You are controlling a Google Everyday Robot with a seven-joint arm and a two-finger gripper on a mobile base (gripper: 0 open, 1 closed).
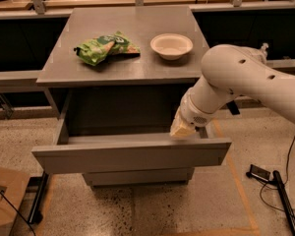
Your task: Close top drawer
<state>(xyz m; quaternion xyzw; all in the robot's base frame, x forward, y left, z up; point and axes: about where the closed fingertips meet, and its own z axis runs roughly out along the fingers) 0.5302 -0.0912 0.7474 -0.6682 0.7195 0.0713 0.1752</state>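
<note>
The top drawer point(128, 155) is a wide grey drawer with a flat, handle-less front. It stands pulled far out of the cabinet, and its inside looks empty and dark. My gripper point(183, 129) is at the end of the white arm that comes in from the right. It sits just above the rear of the drawer's front panel, near the right end, inside the drawer's opening. All of it shows.
On the grey cabinet top point(88, 68) lie a green snack bag point(104, 47) and a white bowl point(171, 45). A cardboard box point(2, 195) stands on the floor at the left. Cables and a black stand point(280, 191) lie on the floor at the right.
</note>
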